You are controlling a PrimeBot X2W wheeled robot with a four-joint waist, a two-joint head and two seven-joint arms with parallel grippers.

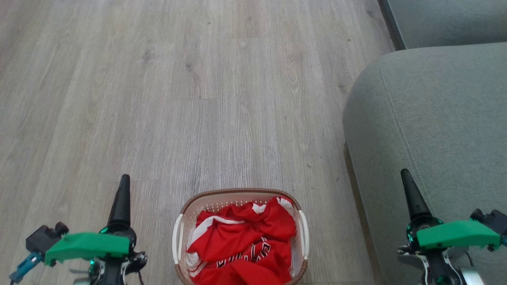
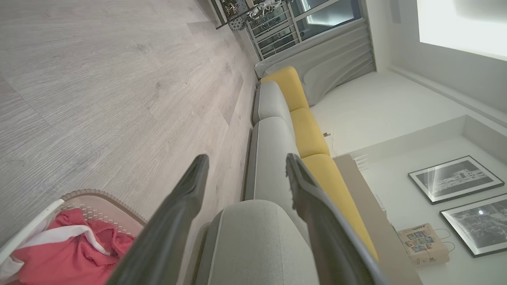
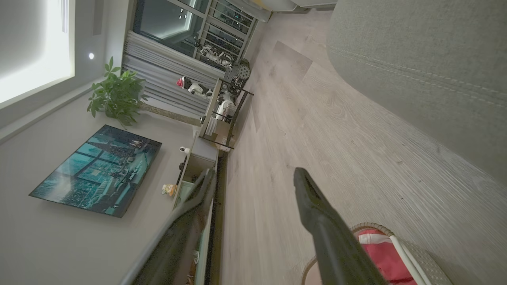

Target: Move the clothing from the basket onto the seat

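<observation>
left gripper [image 2: 246, 158] and right gripper [image 3: 255, 173] are hovering released and empty, flanking the basket [image 1: 237, 192], likely so either can reach the clothing [image 1: 241, 233] for the seat [image 1: 435, 118] alongside.

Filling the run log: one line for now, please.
clothes in basket | seat beside basket | left pincer open | right pincer open | transfer not begun

Head view evenly lit and sharp on the pale grey wood-plank floor [image 1: 198, 99]. Wrist views dimmer, bowed at edges; bright white panel [image 2: 459, 23] glares, the near dark fingers [image 2: 174, 225] blur
</observation>
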